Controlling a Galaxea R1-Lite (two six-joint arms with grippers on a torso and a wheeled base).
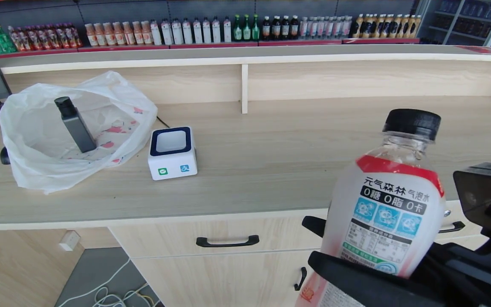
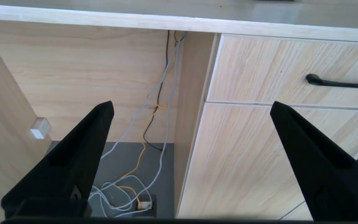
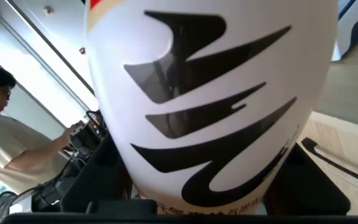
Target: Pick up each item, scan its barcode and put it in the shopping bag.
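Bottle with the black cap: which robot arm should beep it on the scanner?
Right. The right gripper holds the bottle. The left gripper is open and empty, down by the drawers.

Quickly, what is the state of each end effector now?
Left end effector: open, empty.
Right end effector: shut on the black-capped clear plastic bottle with white label.

Broad room over the counter [image 1: 313, 140] right of the scanner [image 1: 172, 152]. Leftward, blocked by that scanner and the shopping bag [image 1: 36, 170] just beside it, mouth open around a tilted dark bottle [image 1: 75, 125].
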